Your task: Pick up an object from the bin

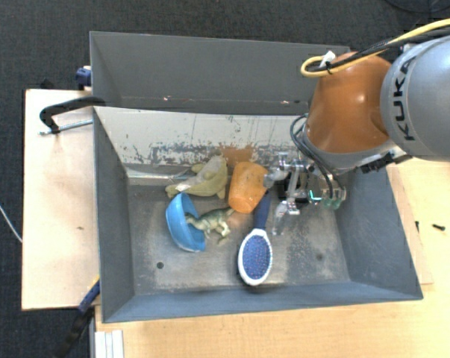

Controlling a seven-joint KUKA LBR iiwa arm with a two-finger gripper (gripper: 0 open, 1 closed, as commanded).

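Hanging low with gripper (286, 200) just beside the brush's (256, 250) blue handle, likely lining up on that slim part clear of the orange lump (246, 187) beyond; not managing to tell how open, nothing seen held.

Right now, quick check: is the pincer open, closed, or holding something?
Pincer: cannot be told. It sits low in the bin by the handle of the blue-and-white brush, beside the orange lump.
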